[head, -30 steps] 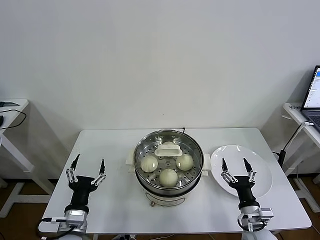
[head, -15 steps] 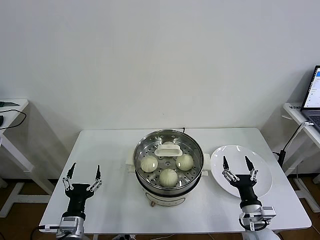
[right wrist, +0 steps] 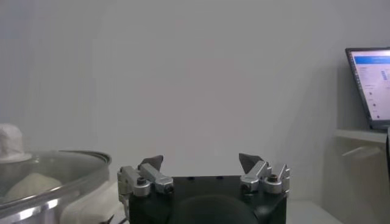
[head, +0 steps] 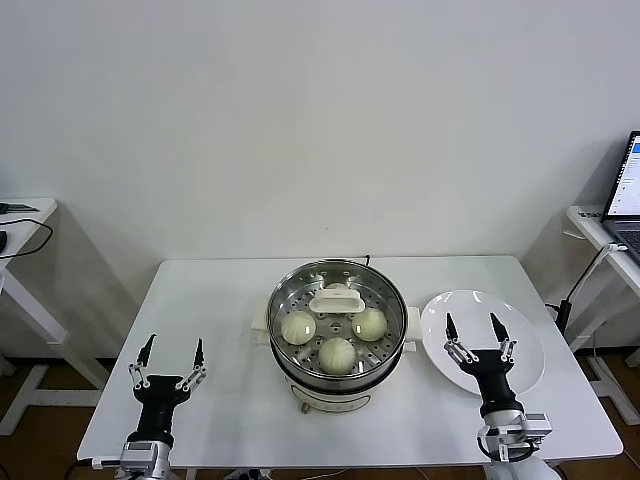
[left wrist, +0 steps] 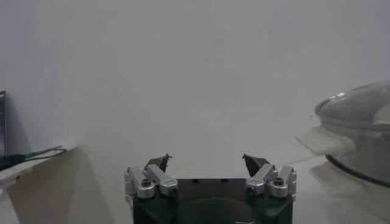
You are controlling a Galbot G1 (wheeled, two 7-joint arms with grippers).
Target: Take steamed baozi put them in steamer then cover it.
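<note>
- The left gripper [head: 172, 350] is hanging at the near left corner of the white table [head: 220, 300], well apart from the pot. Its two fingers are standing wide apart and pointing up, and nothing is sitting between them.
- In the left wrist view the same left gripper [left wrist: 207, 161] is showing both dark fingertips spread, with only the bare wall behind them.
- The steamer [head: 337, 385] is standing in the middle of the table, between the two grippers, with its white side handles pointing left and right.
- The cover [head: 290, 285] is lying on top of the steamer, with its cream-white handle sitting in the middle of the glass.
- Three steamed baozi [head: 298, 327] are showing clearly through the glass on the perforated tray, and a fourth is mostly hiding behind the handle.
- A flat white plate [head: 525, 340] is lying just beside the steamer on its right, and nothing is resting on it.
- The right gripper [head: 478, 335] is hovering over the near part of this plate. Its fingers are also spread fully and are holding nothing.
- At the far right edge, a laptop [head: 628, 195] is standing open on a side table.
</note>
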